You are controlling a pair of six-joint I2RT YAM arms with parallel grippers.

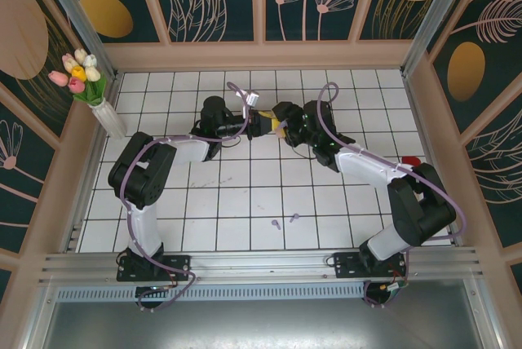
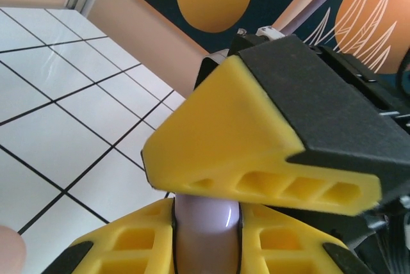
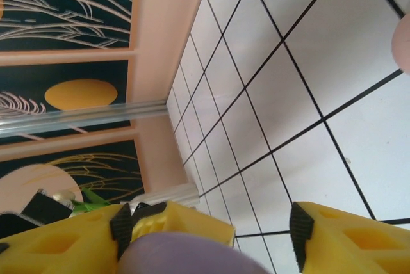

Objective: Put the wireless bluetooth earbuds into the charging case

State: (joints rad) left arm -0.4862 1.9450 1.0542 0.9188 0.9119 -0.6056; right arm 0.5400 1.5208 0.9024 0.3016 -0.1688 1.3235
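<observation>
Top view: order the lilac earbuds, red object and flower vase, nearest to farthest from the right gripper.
From the right gripper:
1. lilac earbuds, lying loose, toward the near edge.
2. red object, far right side.
3. flower vase, far left side.

Even, diffuse brightness fills the overhead view. The arms throw only faint, soft-edged shadows on the white worktop (image 1: 236,202), and detail stays crisp to the corners. From the left wrist, the lilac case (image 2: 205,229) carries a small white glint on its right flank, and a pale sheen streaks the tiles far to its upper left. The left hand (image 2: 205,242) clasping the case looks slightly soft. From the right wrist, the case and the right hand (image 3: 256,229) beside it are blurred, while the tiles beyond the case are sharp and near-white.
</observation>
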